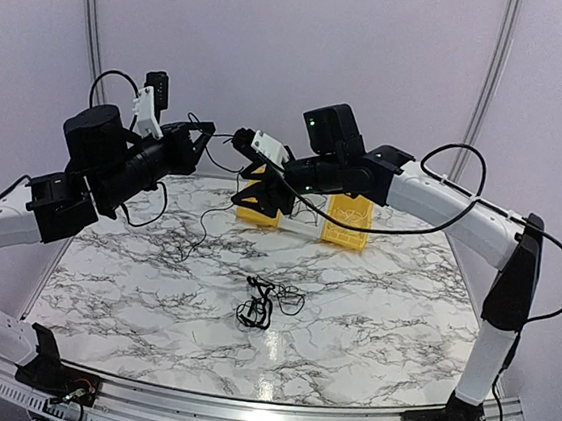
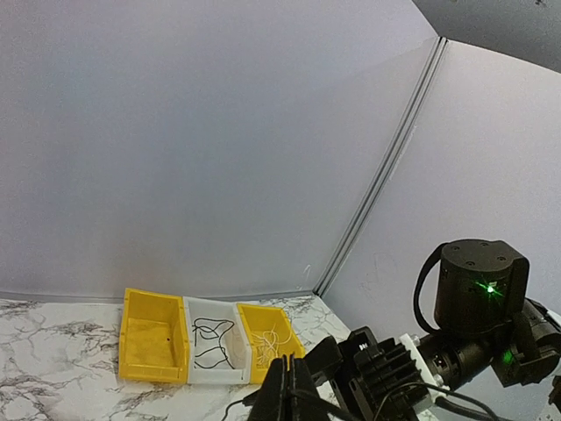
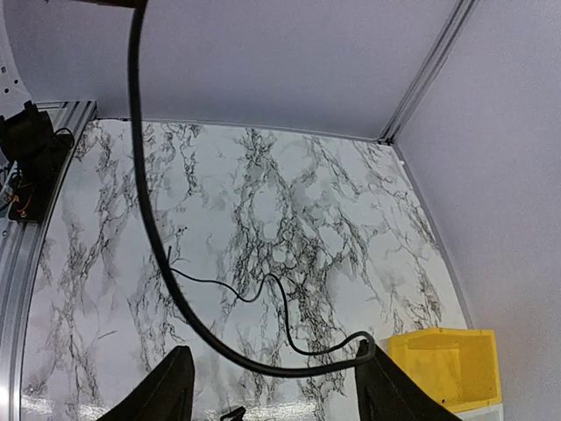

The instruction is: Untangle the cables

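Note:
A loose knot of black cables (image 1: 265, 303) lies on the marble table (image 1: 381, 312), in front of both arms. My left gripper (image 1: 211, 135) is raised high and shut on one black cable (image 1: 204, 218), whose tail hangs down toward the table. In the left wrist view its fingers (image 2: 292, 368) are pressed together, with the cable showing just below them. My right gripper (image 1: 253, 190) hovers close by, to the right of the left one. It (image 3: 274, 351) stands open, and a black cable (image 3: 153, 228) sweeps across the gap and touches its right-hand fingertip (image 3: 366, 349). A thin tail (image 3: 272, 285) trails beyond.
Three bins stand at the back of the table: a yellow bin (image 2: 153, 338), a white bin (image 2: 213, 346) with black strands in it, and a second yellow bin (image 2: 267, 338) with whitish wires. The right arm's wrist (image 2: 478, 289) is close beside my left gripper.

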### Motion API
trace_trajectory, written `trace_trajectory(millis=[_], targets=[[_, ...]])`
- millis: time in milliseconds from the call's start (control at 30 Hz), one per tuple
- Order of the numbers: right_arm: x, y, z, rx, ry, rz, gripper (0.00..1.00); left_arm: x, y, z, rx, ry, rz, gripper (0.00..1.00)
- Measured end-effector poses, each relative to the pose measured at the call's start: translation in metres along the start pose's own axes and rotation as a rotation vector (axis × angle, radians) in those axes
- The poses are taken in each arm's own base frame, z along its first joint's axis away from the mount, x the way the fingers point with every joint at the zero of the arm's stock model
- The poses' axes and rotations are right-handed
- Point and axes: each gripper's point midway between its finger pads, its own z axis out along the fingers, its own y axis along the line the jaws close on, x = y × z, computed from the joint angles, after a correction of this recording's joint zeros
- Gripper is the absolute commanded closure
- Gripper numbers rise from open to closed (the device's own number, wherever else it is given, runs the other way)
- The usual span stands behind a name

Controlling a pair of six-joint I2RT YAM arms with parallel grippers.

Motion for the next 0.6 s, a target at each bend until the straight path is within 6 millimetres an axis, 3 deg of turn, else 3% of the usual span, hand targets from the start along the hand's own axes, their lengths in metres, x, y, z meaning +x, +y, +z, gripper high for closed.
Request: trace_trajectory(millis=[233, 300, 367, 467, 533, 600], targets=[[-0.006, -0.014, -0.005, 0.074, 0.012, -0.012, 0.37, 0.01, 0.001, 0.003, 0.004, 0.023, -0.026, 1.0], [-0.011, -0.019, -0.007, 0.095, 0.005, -0.018, 0.42, 0.014, 0.0, 0.006, 0.006, 0.033, -0.032, 1.0], [-0.012, -0.021, -0.008, 0.107, 0.005, -0.019, 0.54, 0.017, 0.0, 0.007, 0.009, 0.042, -0.037, 1.0], [-0.011, -0.021, -0.008, 0.108, 0.009, -0.026, 0.84, 0.019, 0.0, 0.009, 0.008, 0.048, -0.042, 1.0], [-0.012, -0.019, -0.008, 0.097, 0.005, -0.028, 0.99, 0.02, 0.0, 0.009, 0.008, 0.048, -0.045, 1.0], [-0.012, -0.016, -0.009, 0.081, 0.002, -0.021, 1.0, 0.019, 0.001, 0.009, 0.006, 0.047, -0.046, 1.0]])
